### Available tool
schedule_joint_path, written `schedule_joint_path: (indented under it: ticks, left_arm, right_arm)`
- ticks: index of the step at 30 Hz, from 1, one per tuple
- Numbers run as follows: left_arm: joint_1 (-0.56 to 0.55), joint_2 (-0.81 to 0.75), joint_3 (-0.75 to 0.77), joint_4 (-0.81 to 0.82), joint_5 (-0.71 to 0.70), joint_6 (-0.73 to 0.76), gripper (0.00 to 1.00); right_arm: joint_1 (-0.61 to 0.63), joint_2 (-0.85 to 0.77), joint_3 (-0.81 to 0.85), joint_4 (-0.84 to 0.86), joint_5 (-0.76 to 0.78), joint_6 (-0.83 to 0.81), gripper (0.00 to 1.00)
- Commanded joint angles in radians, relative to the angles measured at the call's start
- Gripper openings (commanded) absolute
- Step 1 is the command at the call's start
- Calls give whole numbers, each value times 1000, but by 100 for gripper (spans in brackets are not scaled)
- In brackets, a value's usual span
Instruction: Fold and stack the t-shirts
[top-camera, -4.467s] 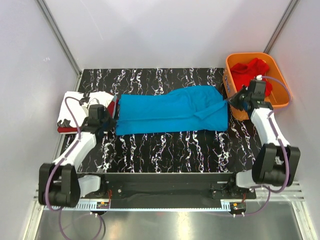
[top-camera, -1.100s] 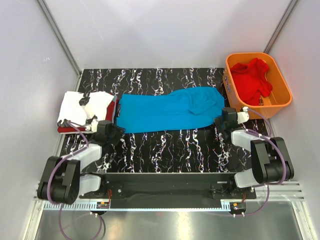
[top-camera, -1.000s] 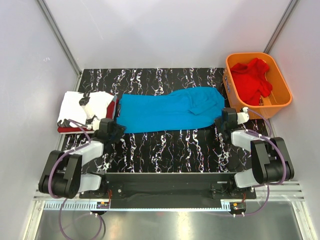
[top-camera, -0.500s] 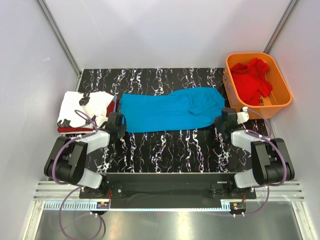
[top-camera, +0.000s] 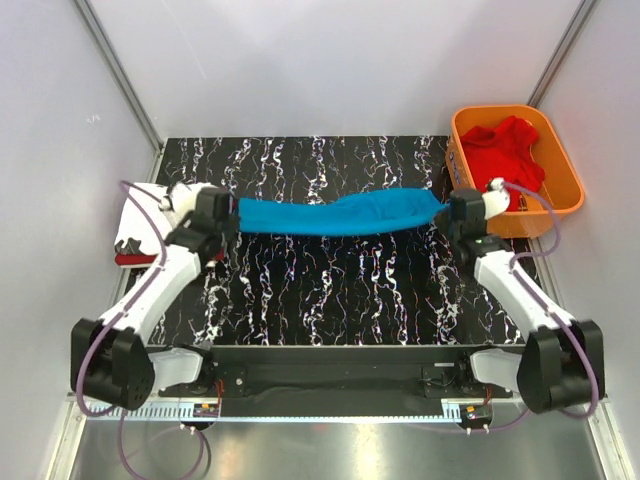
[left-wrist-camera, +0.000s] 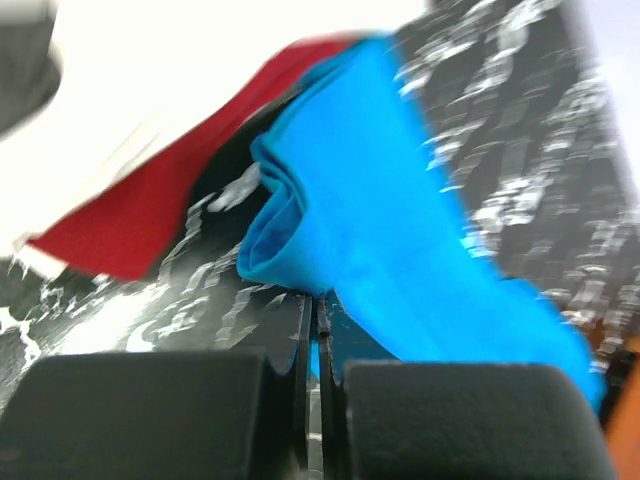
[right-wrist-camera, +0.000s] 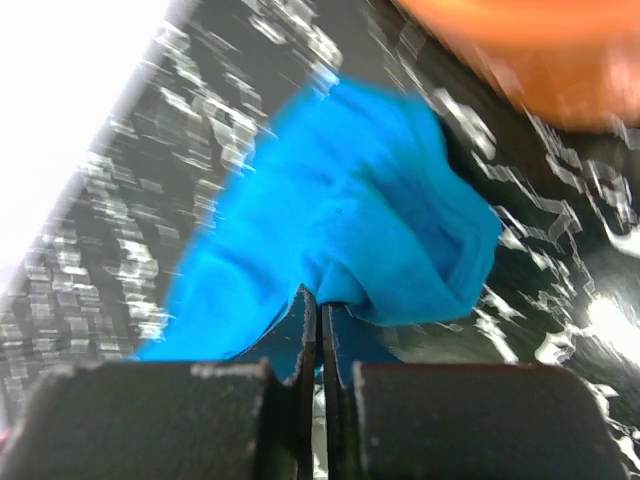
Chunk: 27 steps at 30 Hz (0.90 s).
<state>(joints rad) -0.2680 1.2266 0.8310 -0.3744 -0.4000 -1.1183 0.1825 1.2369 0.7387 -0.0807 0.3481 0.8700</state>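
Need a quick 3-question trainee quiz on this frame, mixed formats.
1. True or false: the left tool and right tool are each shut on the blue t-shirt.
2. The brighter red t-shirt is: A in the left tool; B in the orange basket; C under the blue t-shirt.
3. What colour is the cloth under the white t-shirt?
Key: 1 true; 2 B; 3 dark red.

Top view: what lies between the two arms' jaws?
The blue t-shirt, stretched as a narrow band from left jaws to right jaws; top view shows it.
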Motion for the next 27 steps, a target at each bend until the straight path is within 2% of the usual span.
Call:
schedule_joint_path:
  ticks: [1, 2, 7, 13, 20, 25, 27]
  left_arm:
    - [26, -82, 207, -188, -65, 123, 0]
    - [26, -107, 279, -211, -63, 156, 0]
    - [26, -298, 411, -284, -28, 236, 0]
    - [26, -384, 540, -382, 18, 268, 0]
    - [36, -314, 582, -388, 29, 276, 0]
    - [84, -141, 615, -319, 107, 278, 0]
    - [113, -72, 680, -310, 159, 275, 0]
  right_arm:
    - [2, -118, 187, -200, 88, -103, 0]
    - [2, -163, 249, -256, 77, -118, 0]
    - [2, -316, 389, -355, -41, -213, 0]
    - [2, -433, 553, -421, -142, -258, 0]
    - [2, -303, 688, -495, -113, -319, 0]
    - [2, -156, 697, -429, -84, -313, 0]
    - [-2, -87, 743, -403, -84, -299, 0]
